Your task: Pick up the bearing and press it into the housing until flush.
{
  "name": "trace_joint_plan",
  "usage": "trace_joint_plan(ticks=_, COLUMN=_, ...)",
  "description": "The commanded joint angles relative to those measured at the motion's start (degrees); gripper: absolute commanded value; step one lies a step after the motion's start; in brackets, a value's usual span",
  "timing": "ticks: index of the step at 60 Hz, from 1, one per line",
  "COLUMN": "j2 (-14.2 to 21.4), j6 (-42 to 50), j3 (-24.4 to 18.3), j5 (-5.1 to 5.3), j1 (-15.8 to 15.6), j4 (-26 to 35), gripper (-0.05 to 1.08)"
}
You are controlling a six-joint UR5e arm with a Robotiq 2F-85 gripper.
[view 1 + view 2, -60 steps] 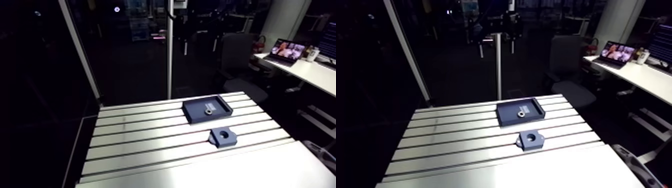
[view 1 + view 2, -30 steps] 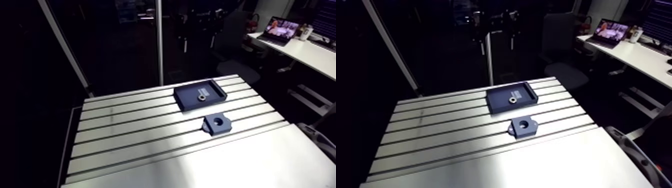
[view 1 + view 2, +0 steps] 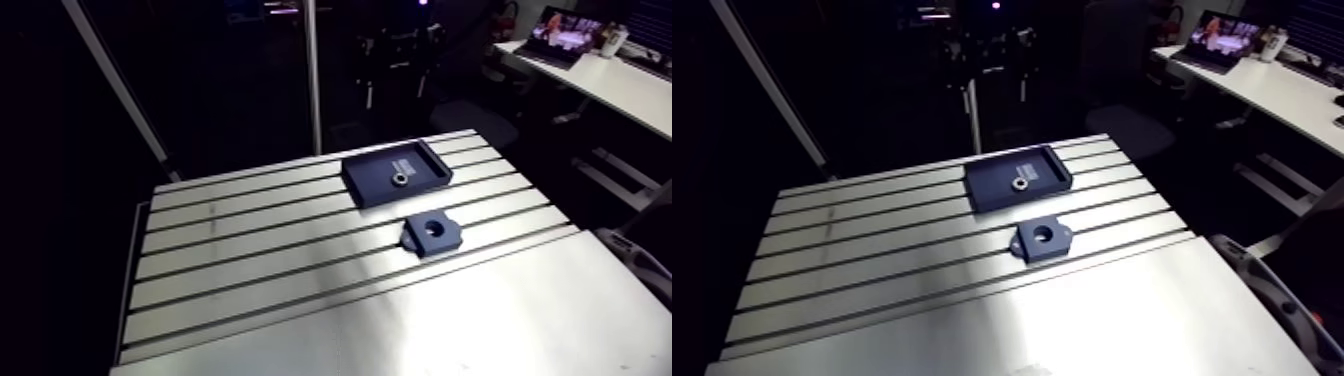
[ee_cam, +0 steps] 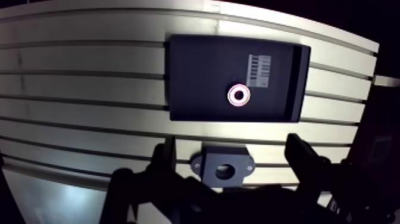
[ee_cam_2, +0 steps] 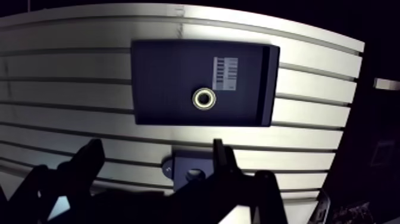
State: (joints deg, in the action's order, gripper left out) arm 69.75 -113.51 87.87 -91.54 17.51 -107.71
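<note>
On the slotted aluminium table (image 3: 250, 250), toward its far right, a dark tray (image 4: 196, 77) bearing 1 white label (image 4: 258, 62) holds the bearing (image 4: 238, 95), which lies flat near the tray's middle. Just nearer stands the dark housing (image 4: 208, 165), bore upward, apart from the tray. The gripper (image 4: 231, 143) hangs above, its 2 fingers spread wide and pinching nothing, with the housing seen between them. A smooth plate (image 3: 450, 330) forms the near edge.

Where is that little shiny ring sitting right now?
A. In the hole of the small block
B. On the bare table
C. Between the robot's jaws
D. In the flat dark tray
D: the bearing lies on the floor of the tray, while the hole in the housing is empty.
</note>
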Motion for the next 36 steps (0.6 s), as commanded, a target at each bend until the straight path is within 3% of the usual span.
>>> trace_joint_plan(ticks=1, j2=-0.8, j6=-0.4, j3=2.0, j5=-0.07, j1=0.8, j4=-3.6, gripper=0.01)
trace_joint_plan(ticks=36, j2=-2.5, j6=-0.6, j3=6.4, j5=0.0, j1=3.5, j4=-8.9, gripper=0.01)
